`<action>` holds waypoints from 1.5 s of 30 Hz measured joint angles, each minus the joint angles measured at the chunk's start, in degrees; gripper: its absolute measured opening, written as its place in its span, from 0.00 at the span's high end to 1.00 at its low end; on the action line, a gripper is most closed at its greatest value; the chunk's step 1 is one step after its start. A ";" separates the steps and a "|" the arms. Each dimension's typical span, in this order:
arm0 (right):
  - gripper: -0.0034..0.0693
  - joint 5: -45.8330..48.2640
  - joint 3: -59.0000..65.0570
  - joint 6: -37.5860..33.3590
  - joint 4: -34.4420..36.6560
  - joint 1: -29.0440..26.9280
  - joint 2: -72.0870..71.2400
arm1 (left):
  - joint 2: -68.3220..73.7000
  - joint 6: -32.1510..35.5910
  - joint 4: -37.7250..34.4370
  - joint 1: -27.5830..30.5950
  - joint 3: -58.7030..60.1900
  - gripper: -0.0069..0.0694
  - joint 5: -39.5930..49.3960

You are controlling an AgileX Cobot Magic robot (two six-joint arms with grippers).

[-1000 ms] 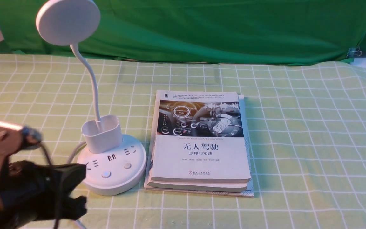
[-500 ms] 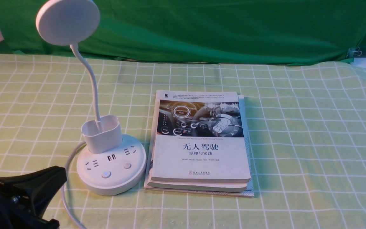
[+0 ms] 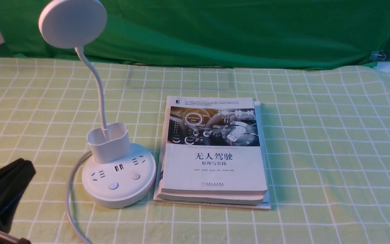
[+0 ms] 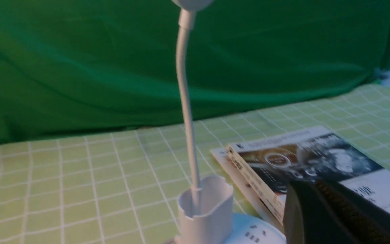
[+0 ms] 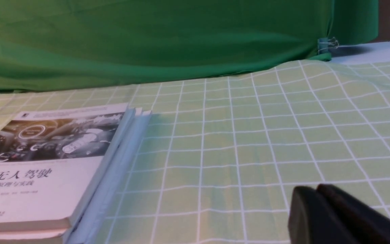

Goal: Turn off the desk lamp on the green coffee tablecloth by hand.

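The white desk lamp stands on the green coffee tablecloth [image 3: 317, 152] at the left. Its disc head [image 3: 72, 23] is up high on a thin neck, above the cup holder [image 3: 108, 142] and the round base [image 3: 124, 196]. The base has two buttons; the front one [image 3: 113, 185] glows faintly blue. Its white cord [image 3: 69, 203] runs toward the front edge. My left gripper [image 3: 25, 166] is at the lower left, apart from the base, with jaws together and empty. In the left wrist view [image 4: 303, 191] it is near the base [image 4: 249, 230]. My right gripper [image 5: 311, 191] is shut, over bare cloth.
A stack of books [image 3: 213, 162] lies just right of the lamp base and also shows in the right wrist view [image 5: 46, 162]. A dark green backdrop cloth [image 3: 232, 30] hangs along the table's far edge, held by a clip [image 3: 377, 55] at the right.
My left gripper has drawn back to the left, away from the lamp base, which it was next to a second ago. The lamp and books have not moved.
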 joint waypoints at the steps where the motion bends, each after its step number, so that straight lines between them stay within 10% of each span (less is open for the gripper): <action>1: 0.91 -0.06 0.00 -0.05 0.00 0.00 0.00 | -3.95 0.46 -0.39 3.31 1.80 0.89 -0.29; 9: 0.91 -0.06 0.00 0.01 -0.01 0.00 0.00 | -17.40 0.27 -2.01 14.74 8.02 0.89 6.82; 16: 0.91 -0.06 0.00 -0.05 -0.01 0.00 -0.10 | -18.61 -2.03 -2.05 15.24 8.44 0.89 18.34; 45: 0.91 -0.01 0.00 -0.04 -0.01 0.00 -0.10 | -18.68 -2.28 -2.23 15.24 8.48 0.88 18.15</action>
